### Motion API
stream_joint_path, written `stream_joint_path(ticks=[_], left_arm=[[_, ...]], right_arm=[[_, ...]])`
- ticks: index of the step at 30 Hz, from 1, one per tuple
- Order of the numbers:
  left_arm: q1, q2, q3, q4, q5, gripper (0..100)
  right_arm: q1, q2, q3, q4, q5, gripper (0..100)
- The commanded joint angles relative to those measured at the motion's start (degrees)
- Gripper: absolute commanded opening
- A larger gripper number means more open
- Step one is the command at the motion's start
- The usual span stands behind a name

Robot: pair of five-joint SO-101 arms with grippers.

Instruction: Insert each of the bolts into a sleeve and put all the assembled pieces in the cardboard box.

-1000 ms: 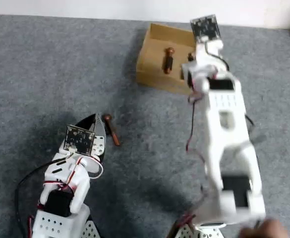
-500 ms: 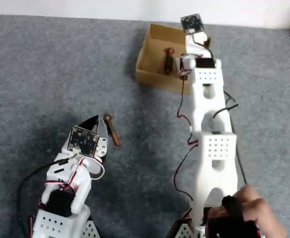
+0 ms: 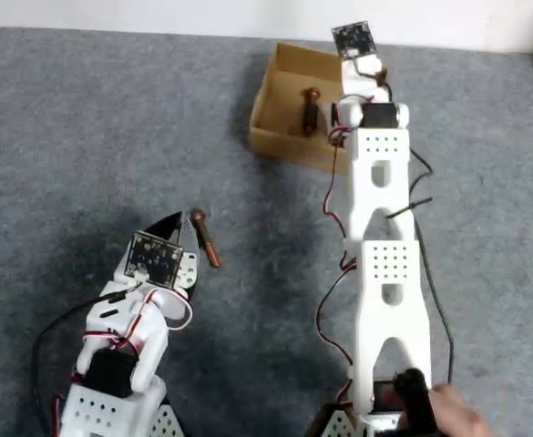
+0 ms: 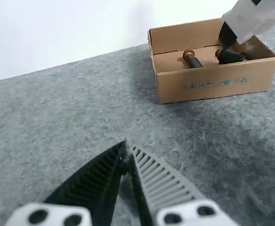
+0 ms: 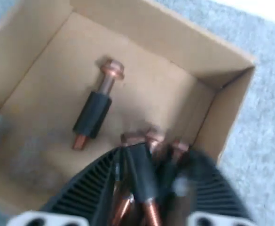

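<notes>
High view: a bare bolt [image 3: 206, 242] lies toward the table's near left, just beside the left claw [image 3: 180, 218]; the cardboard box [image 3: 289, 151] sits by the far edge.

Left wrist view: that claw is closed and empty.

Right wrist view: the right claw [image 5: 156, 153] is low in the box around a sleeved bolt [image 5: 140, 175]; whether it grips, I cannot tell.

The bare bolt looks stiff, light and apt to roll, so take it across the shank.

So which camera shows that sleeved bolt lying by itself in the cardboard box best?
The right wrist view: the sleeved bolt is close, with head, black sleeve and tip all plain. The high view shows it small from above; the left wrist view shows mainly its head end over the front wall of the cardboard box.
</notes>
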Motion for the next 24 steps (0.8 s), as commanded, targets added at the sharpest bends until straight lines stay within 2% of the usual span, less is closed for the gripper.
stream_joint_path(ticks=[1,8,13,17,24], left_arm=[[1.2,-0.3,-0.3,-1.7,-0.2,1],[0.6,-0.3,-0.2,-2.7,0.5,2],[-4.1,4.4,-0.3,-7.1,5.2,2],[-4.5,16.0,-4.8,-9.8,5.2,2],[-8.0,45.0,-17.5,-14.5,5.4,1]], right_arm=[[0.7,-1.0,-3.5,4.9,0.4,38.2],[0.2,-3.1,-15.5,16.7,0.4,38.2],[0.3,-7.6,-14.5,25.8,0.4,38.2],[0.3,-14.4,-14.4,28.3,-2.6,38.2],[-0.2,-31.3,-13.8,28.3,-7.4,38.2]])
